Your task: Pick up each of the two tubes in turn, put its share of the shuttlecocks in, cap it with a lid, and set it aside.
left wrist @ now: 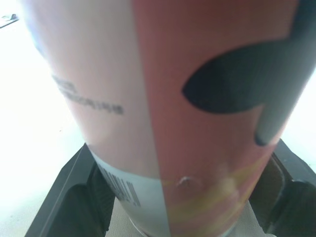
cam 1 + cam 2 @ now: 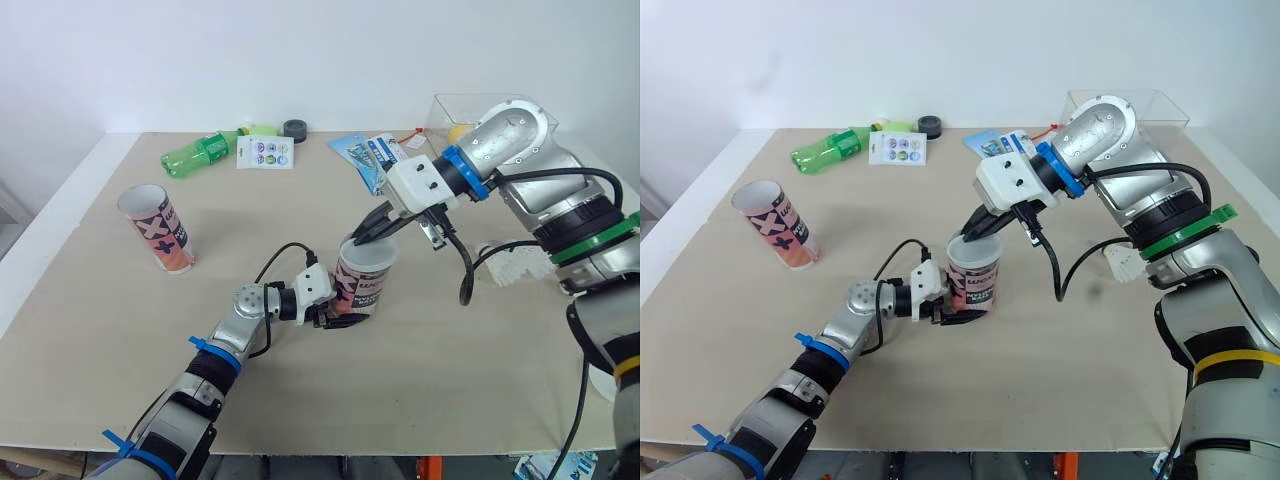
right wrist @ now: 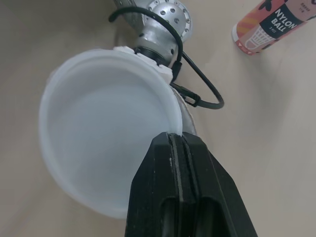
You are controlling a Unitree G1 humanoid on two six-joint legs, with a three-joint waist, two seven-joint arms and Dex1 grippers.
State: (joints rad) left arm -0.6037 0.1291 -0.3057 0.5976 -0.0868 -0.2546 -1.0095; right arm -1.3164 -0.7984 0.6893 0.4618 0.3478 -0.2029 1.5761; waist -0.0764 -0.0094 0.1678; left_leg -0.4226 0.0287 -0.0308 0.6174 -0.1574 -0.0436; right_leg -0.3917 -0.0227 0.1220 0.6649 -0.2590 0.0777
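So the pink-and-white cardboard shuttlecock tube (image 2: 362,285) is standing upright near the middle of the pale wooden table (image 2: 120,330). The left gripper (image 2: 342,318) is clamped around its lower end, one black finger (image 1: 74,197) on each side. A round white plastic lid (image 3: 103,128) sits over the tube's mouth. The right gripper (image 2: 365,235) comes in from about 1 o'clock, fingers squeezed together on the lid's rim.

The second matching tube (image 2: 158,230) is well apart at roughly 9 o'clock, mouth open, leaning a bit. A green plastic bottle (image 2: 195,152) lies on its side around 11 o'clock. What looks like a white netted shuttlecock (image 2: 515,265) is out at 3 o'clock.
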